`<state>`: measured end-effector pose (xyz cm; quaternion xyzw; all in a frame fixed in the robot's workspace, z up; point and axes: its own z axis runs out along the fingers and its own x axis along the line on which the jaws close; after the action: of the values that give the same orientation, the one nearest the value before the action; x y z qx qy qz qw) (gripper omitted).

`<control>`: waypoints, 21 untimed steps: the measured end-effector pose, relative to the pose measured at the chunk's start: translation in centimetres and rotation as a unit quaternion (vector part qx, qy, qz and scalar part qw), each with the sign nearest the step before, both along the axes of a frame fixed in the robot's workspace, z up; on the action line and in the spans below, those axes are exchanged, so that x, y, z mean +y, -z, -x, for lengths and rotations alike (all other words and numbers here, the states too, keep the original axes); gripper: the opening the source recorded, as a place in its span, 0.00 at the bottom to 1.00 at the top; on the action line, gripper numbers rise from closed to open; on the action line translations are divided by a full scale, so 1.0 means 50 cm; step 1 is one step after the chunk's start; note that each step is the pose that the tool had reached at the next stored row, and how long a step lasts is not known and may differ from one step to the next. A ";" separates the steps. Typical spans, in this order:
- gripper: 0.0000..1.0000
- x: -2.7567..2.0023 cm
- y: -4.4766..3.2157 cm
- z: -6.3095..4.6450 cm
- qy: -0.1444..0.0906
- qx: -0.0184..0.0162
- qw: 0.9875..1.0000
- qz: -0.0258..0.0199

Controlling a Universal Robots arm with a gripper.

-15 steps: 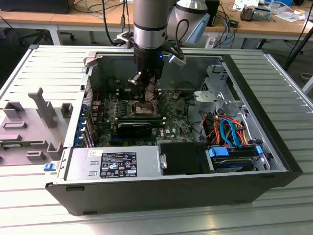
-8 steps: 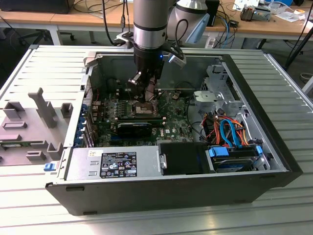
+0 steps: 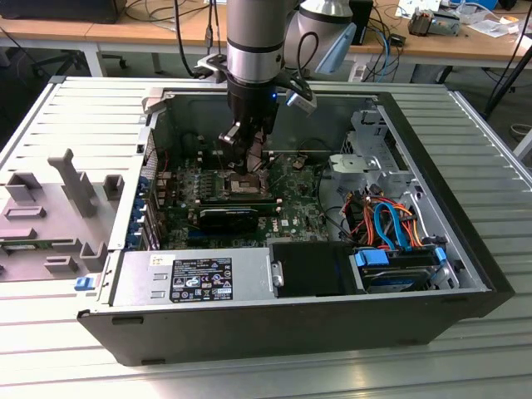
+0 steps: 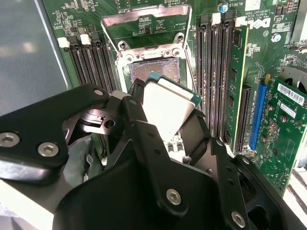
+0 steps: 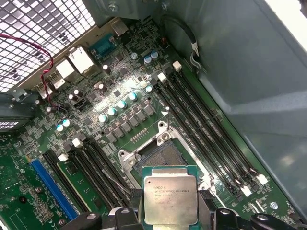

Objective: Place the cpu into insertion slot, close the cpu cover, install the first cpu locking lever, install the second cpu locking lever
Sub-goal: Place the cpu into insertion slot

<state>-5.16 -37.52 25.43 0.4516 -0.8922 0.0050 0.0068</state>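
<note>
Now | jaws gripping 1 cpu [image 5: 170,200] | near 1 insertion slot [image 5: 160,155] | cpu cover [image 4: 144,11] up

The exterior view looks down from well back over the whole open computer case [image 3: 249,332] on the counter [image 3: 474,357]. Both wrist views sit close behind the fingers [image 4: 144,143] [image 5: 206,201], on opposite sides, facing down; they share the cpu [image 4: 168,108] [image 5: 170,199] between the fingers and the insertion slot [image 4: 153,67] [image 5: 160,158] beyond.

arm [image 3: 253,33]: silver-grey tube, pale blue joint cap | wrist [image 3: 249,104]: black, blue light | jaws: black, silver screws
</note>
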 end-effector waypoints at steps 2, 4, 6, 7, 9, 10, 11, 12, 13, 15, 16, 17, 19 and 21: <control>0.54 0.0000 0.000 0.000 -0.002 0.000 1.000 0.000; 0.54 0.0000 0.000 0.000 -0.004 0.000 1.000 0.000; 0.54 0.0000 0.000 0.000 -0.005 0.000 1.000 0.000; 0.54 0.0000 0.000 0.000 -0.006 0.000 1.000 0.000; 0.54 0.0000 0.000 0.000 -0.008 0.000 1.000 0.000; 0.54 0.0000 0.000 0.000 -0.010 0.000 1.000 0.000; 0.54 0.0000 0.000 0.000 -0.011 0.000 1.000 0.000; 0.54 0.0000 0.000 0.000 -0.011 0.000 1.000 0.000; 0.54 0.0000 0.000 0.000 -0.012 0.000 1.000 0.000; 0.54 0.0000 0.000 0.000 -0.014 0.000 1.000 0.000; 0.54 0.0000 0.000 0.000 -0.015 0.000 1.000 0.000; 0.54 0.0000 0.000 0.000 -0.016 0.000 1.000 0.000; 0.54 0.0000 0.000 0.000 -0.018 0.000 1.000 0.000; 0.54 0.0000 0.000 0.000 -0.020 0.000 1.000 0.000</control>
<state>-5.16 -37.52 25.43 0.4689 -0.8832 0.0052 0.0067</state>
